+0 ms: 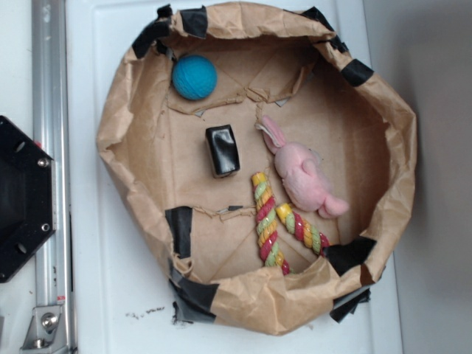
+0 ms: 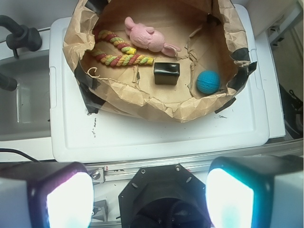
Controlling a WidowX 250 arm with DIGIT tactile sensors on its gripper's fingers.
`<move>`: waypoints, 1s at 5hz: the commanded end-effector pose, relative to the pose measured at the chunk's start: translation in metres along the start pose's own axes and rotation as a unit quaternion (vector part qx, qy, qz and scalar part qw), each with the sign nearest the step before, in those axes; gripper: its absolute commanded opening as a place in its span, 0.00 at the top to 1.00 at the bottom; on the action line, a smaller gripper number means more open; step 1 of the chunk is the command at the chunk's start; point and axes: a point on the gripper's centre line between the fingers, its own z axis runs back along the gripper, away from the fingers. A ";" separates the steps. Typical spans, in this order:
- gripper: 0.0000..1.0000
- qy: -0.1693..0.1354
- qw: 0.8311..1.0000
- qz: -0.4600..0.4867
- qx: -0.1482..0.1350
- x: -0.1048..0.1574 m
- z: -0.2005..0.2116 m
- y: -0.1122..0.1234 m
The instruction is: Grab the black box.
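Four items are seen inside the paper bowl (image 1: 118,125): the black box (image 1: 222,150), a blue ball (image 1: 195,77), a pink toy (image 1: 302,175) and a rope (image 1: 267,220). The box is found near the middle of the floor, apart from all three, with the ball nearest on one side and the toy and rope on the other. In the exterior view its long axis is seen to run roughly up and down the frame; in the wrist view it runs across the frame.

The gripper (image 2: 149,199) is judged released: two fingers (image 2: 61,197) are shown wide apart at the bottom of the wrist view, with nothing between them. It is held outside the bowl, over the robot base (image 2: 156,194). The box lies well ahead of it, beyond the near wall and almost centred between the fingers. A forward reach over that wall, then a descent, is judged to be required. With the fingers spread along the long axis, a wrist turn may be needed.
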 end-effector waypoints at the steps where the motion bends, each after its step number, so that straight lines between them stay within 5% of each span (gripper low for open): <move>1: 0.00 0.000 1.000 0.000 0.000 0.000 0.000 0.000; 2: 0.00 0.004 1.000 0.007 0.016 0.038 -0.010 0.021; 3: 0.00 0.042 0.993 -0.102 0.040 0.089 -0.045 0.046; 4: 0.00 0.077 0.971 -0.225 0.022 0.134 -0.096 0.043; 5: 0.00 0.133 0.927 -0.347 0.051 0.132 -0.142 0.039</move>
